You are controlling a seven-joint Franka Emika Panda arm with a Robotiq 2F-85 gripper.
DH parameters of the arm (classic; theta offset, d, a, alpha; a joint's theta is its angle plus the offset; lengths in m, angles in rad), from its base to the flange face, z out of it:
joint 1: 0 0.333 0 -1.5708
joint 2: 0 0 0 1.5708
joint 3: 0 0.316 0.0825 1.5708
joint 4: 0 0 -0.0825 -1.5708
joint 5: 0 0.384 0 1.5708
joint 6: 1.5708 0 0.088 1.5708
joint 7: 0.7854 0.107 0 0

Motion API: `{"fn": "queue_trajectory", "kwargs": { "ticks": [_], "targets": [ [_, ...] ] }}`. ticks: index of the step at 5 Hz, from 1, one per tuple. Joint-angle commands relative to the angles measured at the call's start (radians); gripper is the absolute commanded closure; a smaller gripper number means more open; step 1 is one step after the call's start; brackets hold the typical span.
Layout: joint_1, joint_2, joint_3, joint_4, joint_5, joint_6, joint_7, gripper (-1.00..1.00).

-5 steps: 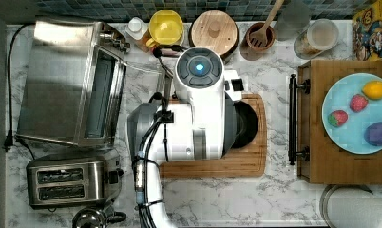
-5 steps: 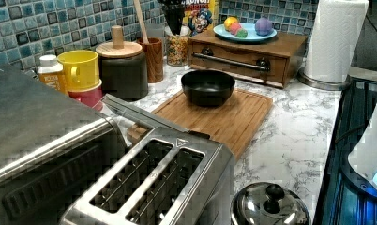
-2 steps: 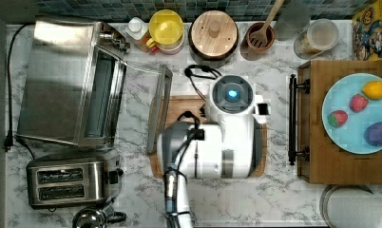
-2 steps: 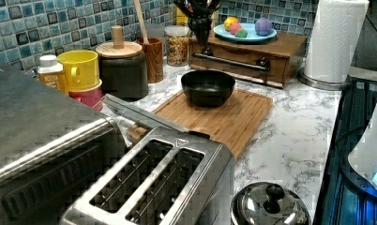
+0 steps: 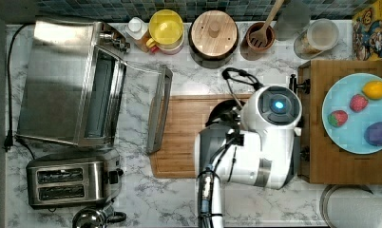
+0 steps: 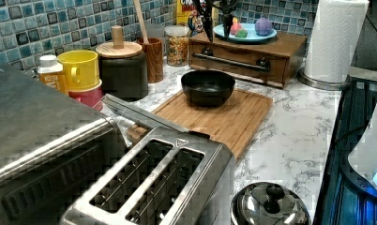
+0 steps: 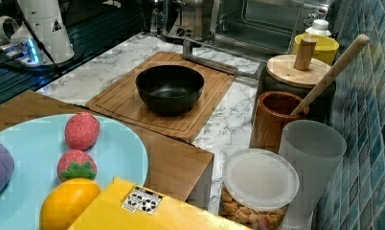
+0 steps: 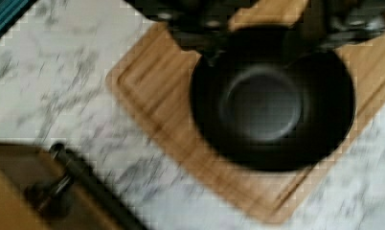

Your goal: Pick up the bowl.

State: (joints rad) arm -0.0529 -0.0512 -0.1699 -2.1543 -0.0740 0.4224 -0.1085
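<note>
Black bowl (image 6: 207, 86) upright on wooden cutting board (image 6: 224, 117); gripper (image 6: 217, 18) above, finger spacing indiscernible.

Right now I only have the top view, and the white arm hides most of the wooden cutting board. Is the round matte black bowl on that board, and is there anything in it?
Observer: Yes. In the right view the round matte black bowl stands upright on the wooden cutting board, and it is empty.
Operator: Are the fingers open?
Observer: Yes. In the wrist view the fingers are spread apart, with the bowl under them.
Operator: Are they touching the bowl?
Observer: No. In the left view they hang well above it, with a clear gap over the rim.
</note>
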Motion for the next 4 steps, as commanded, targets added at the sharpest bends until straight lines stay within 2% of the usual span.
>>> {"fn": "queue_trajectory", "kwargs": {
  "ticks": [1,2,4],
  "targets": [
    [-0.035,-0.005,-0.004,-0.158,0.0,0.09,-0.064,0.0],
    [-0.064,-0.041,-0.029,-0.237,0.043,0.182,-0.121,0.0],
    [-0.09,-0.047,-0.052,-0.262,0.065,0.224,-0.131,0.0]
  ]
}}
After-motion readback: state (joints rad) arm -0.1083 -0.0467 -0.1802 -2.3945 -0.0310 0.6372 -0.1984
